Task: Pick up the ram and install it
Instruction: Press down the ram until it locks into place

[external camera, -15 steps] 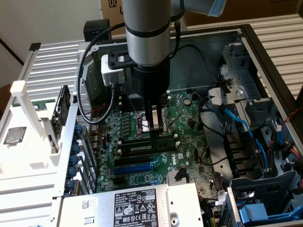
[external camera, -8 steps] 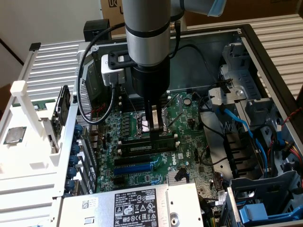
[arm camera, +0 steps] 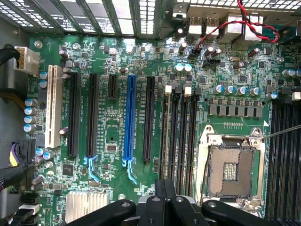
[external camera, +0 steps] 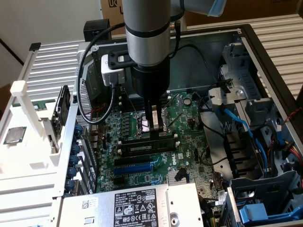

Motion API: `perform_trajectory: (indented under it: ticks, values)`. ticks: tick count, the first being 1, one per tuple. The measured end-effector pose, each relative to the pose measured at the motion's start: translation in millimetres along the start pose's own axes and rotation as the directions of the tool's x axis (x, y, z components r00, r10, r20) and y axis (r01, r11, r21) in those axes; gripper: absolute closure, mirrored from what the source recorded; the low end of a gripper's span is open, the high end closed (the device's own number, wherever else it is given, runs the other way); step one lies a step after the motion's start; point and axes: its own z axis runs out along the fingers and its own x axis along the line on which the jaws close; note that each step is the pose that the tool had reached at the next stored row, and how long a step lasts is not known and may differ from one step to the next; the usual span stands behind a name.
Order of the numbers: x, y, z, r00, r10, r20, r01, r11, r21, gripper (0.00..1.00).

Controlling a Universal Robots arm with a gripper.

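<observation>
The exterior view sits above and outside the open computer case (external camera: 265, 52) and looks down at a slant from a middling distance. It takes in the arm (external camera: 147, 28), the motherboard (external camera: 187, 118) and the near power supply (external camera: 137, 205). The wrist view rides on the arm, faces straight down and hangs close over the motherboard (arm camera: 113, 136). Both views share the board's blue expansion slot (external camera: 135, 167) (arm camera: 130, 117) and processor socket (external camera: 143, 124) (arm camera: 233, 167).

A pale wall (external camera: 45, 19) and brown cardboard boxes (external camera: 258, 10) stand behind a white ribbed surface (external camera: 284, 38).
</observation>
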Motion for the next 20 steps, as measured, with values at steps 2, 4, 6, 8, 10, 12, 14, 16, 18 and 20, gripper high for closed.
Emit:
perform_trajectory:
  ticks: [2,4,6,8,10,12,14,16,18,20]
  values:
    - [-0.3,0.3,0.2,1.0000,0.000,-0.0089,0.000,1.0000,-0.0003,0.90]
    - [-1.2,0.7,0.4,0.9996,0.000,-0.0273,0.000,1.0000,-0.0009,0.90]
    - [-1.8,2.2,0.5,0.9996,0.000,-0.0273,0.000,1.0000,-0.0009,0.90]
    - [-3.7,4.8,0.8,0.9996,0.000,-0.0274,0.000,1.0000,-0.0011,0.90]
    - [-8.4,4.7,1.4,0.9996,0.000,-0.0299,0.000,1.0000,-0.0026,0.90]
    - [-9.9,4.8,2.8,0.9993,0.000,-0.0367,0.000,1.0000,-0.0032,0.90]
    - [-10.5,5.7,4.6,0.9993,0.000,-0.0380,-0.001,1.0000,-0.0043,0.90]
    - [-11.2,6.2,5.3,0.9993,0.001,-0.0378,-0.001,1.0000,-0.0063,0.90]
    - [-11.4,6.2,5.6,0.9993,0.001,-0.0377,-0.001,1.0000,-0.0072,0.90]
    - [-11.7,6.2,5.9,0.9993,0.001,-0.0378,-0.002,1.0000,-0.0079,0.90]
